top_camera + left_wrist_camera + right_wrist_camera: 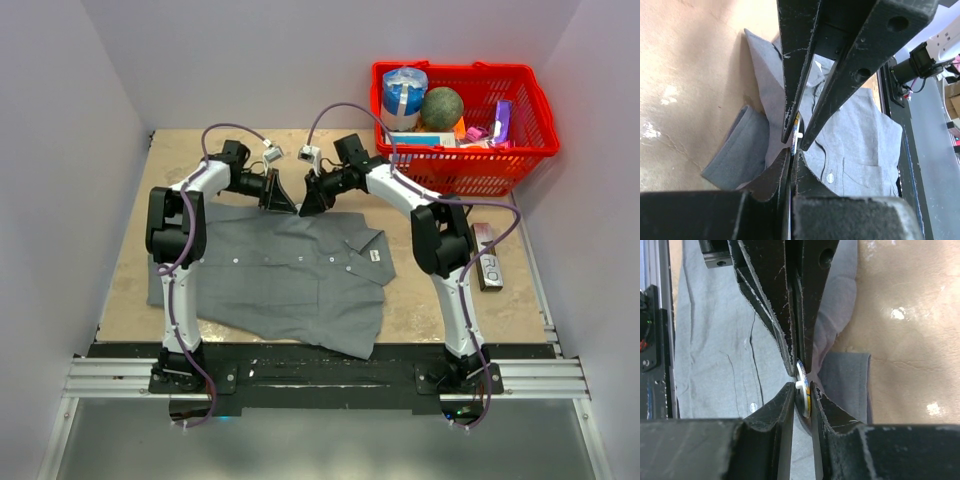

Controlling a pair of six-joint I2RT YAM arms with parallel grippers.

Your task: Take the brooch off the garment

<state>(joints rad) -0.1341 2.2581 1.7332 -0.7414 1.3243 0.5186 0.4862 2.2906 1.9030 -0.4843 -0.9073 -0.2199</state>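
The grey shirt (290, 270) lies flat on the table, collar to the right. Both grippers meet at its far edge. My right gripper (304, 205) is closing on the brooch (803, 387), a thin white disc with a yellow edge, seen edge-on between its fingertips (790, 390). My left gripper (284, 203) faces it tip to tip, its jaws closed on a lifted fold of shirt cloth (767, 150) beside the brooch (798, 126). The shirt also shows in the left wrist view (860, 130) and in the right wrist view (715, 340). In the top view the brooch is mostly hidden by the fingers.
A red basket (465, 152) full of items stands at the back right. A dark bar-shaped object (488, 262) lies right of the right arm. The table (440, 300) is tan, and grey walls close it in on three sides.
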